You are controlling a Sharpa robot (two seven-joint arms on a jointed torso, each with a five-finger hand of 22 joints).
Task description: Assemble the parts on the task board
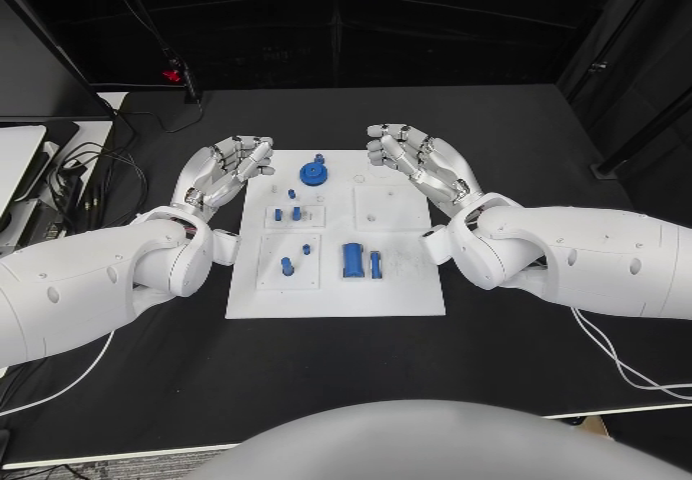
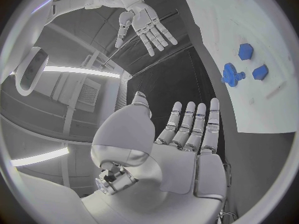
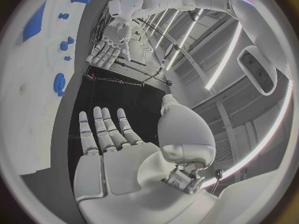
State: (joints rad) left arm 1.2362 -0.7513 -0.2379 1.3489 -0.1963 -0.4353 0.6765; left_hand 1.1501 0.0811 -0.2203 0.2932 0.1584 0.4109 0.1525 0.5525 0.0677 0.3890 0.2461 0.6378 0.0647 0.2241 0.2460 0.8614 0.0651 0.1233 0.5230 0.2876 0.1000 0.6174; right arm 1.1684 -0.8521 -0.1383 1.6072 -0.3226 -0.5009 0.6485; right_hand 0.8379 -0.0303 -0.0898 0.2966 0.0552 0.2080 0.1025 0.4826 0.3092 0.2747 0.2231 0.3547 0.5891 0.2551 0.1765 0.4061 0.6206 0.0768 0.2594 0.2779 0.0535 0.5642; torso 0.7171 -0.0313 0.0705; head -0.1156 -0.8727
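The white task board (image 1: pixel 389 285) lies in the middle of the black table. On it are a blue gear (image 1: pixel 315 173) at the far end, small blue pegs (image 1: pixel 296 212) left of centre, and a blue block (image 1: pixel 352 260) with a thin pin (image 1: pixel 376 264) near the front. My left hand (image 1: pixel 231 168) hovers flat at the board's far left edge, fingers apart, holding nothing. My right hand (image 1: pixel 418 160) hovers over the board's far right corner, likewise spread and empty. The left wrist view shows the left hand (image 2: pixel 187 134), the gear (image 2: pixel 231 75) and the right hand (image 2: pixel 143 22). The right wrist view shows the right hand (image 3: pixel 109 139).
Cables (image 1: pixel 80 165) and a monitor edge (image 1: pixel 22 150) lie off the table's far left. A dark stand post (image 1: pixel 185 75) rises at the back. Black table surface (image 1: pixel 346 370) stretches in front of the board.
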